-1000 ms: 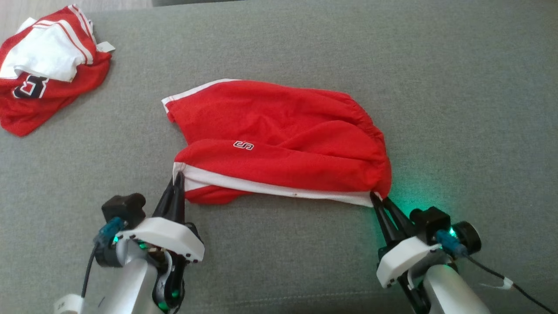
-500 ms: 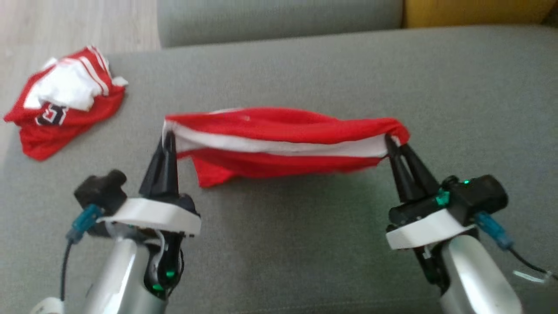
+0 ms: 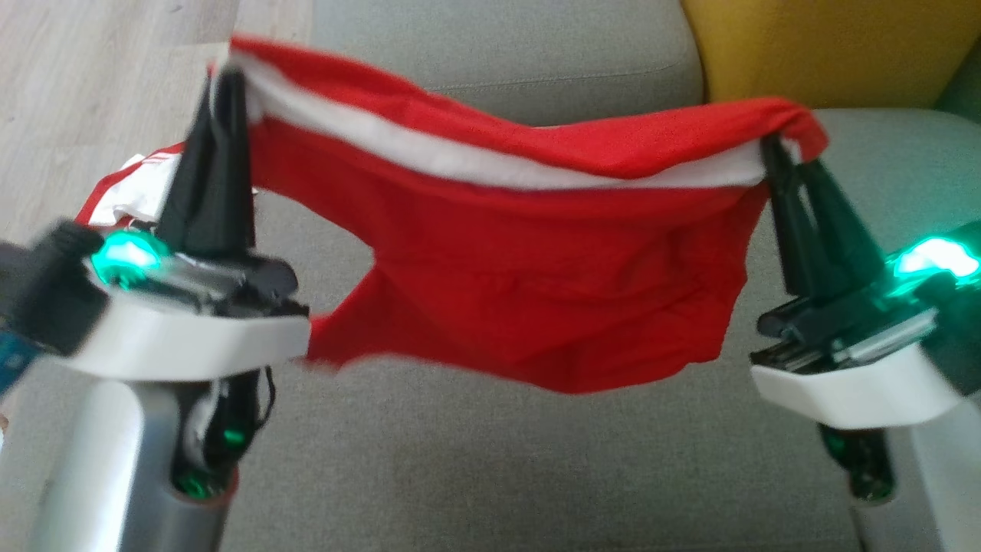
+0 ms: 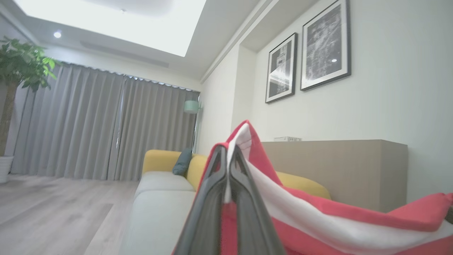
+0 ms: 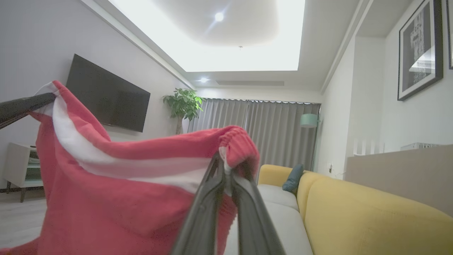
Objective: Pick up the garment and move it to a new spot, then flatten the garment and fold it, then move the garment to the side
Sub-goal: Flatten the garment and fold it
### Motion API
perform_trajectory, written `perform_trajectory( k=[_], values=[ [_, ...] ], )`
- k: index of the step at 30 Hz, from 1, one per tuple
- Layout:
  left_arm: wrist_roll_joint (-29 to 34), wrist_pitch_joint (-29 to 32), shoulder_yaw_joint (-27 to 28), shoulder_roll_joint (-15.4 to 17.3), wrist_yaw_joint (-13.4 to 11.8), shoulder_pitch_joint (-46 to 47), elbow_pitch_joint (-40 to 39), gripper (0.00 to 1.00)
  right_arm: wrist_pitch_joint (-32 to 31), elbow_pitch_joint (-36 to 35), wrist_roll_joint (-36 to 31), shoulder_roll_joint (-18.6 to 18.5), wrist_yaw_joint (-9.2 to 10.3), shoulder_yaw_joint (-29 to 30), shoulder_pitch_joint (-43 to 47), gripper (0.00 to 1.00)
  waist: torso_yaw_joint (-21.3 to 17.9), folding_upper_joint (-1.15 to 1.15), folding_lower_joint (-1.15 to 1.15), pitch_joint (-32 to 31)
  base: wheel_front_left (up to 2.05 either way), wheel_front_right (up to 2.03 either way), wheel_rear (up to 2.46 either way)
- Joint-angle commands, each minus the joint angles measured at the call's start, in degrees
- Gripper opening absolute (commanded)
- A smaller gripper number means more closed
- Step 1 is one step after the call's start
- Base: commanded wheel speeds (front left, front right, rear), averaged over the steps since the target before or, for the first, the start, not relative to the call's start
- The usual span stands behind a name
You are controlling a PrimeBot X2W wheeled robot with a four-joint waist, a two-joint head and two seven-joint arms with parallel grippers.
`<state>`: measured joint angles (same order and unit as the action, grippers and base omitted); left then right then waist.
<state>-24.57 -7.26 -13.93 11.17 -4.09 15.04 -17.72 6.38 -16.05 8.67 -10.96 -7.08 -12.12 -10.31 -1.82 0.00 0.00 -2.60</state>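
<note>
Mid pick-up-and-move step rn w/ red shorts (image 3: 521, 307) hanging above grey sofa seat (image 3: 498, 475), stretched btw left gripper (image 3: 224, 80) & right gripper (image 3: 772, 147), both clamped tight on the white-striped edge, next prob needs carrying to a fresh spot & lowering w/o bunching.

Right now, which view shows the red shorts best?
The head view: the red shorts hang whole between the left gripper and right gripper. The wrist views each give one pinched corner and part of the cloth.
</note>
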Motion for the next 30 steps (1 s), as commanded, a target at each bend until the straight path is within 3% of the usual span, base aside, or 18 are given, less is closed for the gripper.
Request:
perform_trajectory(
  k=[1,5,9,15,23,30],
  values=[
    [0.44,0.61,2.71,1.56,-0.22,4.29,-2.39,0.00,-0.60,-2.33,0.49,-0.61,-0.41,-0.47,-3.10,0.00,0.08,0.00,0.00,0.12,0.00,0.00,0.00],
    [0.50,4.49,2.85,2.92,-0.36,7.51,-3.90,0.00,-3.64,-4.28,1.51,-2.11,-0.41,0.22,-4.86,0.00,0.44,0.00,0.00,1.36,0.00,0.00,0.00],
    [0.11,6.53,2.70,3.77,0.70,12.82,2.51,0.00,-6.13,1.02,5.84,-2.74,-0.41,-1.40,-9.88,0.00,0.43,0.00,0.00,5.83,0.00,0.00,0.00],
    [0.13,6.26,1.93,3.24,2.94,24.67,14.81,0.00,-4.47,15.29,7.65,-3.24,-0.41,-4.49,-24.85,0.00,0.07,0.00,0.00,14.37,0.00,0.00,0.00],
    [2.97,0.68,0.47,0.82,5.42,47.31,33.63,0.00,5.21,39.54,1.73,1.68,-0.41,-2.53,-51.13,0.00,-0.14,0.00,0.00,25.05,0.00,0.00,0.00],
    [2.80,-6.15,0.96,-1.59,6.71,53.82,46.76,0.00,8.45,54.47,-2.73,6.08,-0.41,-0.52,-57.98,0.00,0.26,0.00,0.00,32.00,0.00,0.00,0.00]
  ],
)
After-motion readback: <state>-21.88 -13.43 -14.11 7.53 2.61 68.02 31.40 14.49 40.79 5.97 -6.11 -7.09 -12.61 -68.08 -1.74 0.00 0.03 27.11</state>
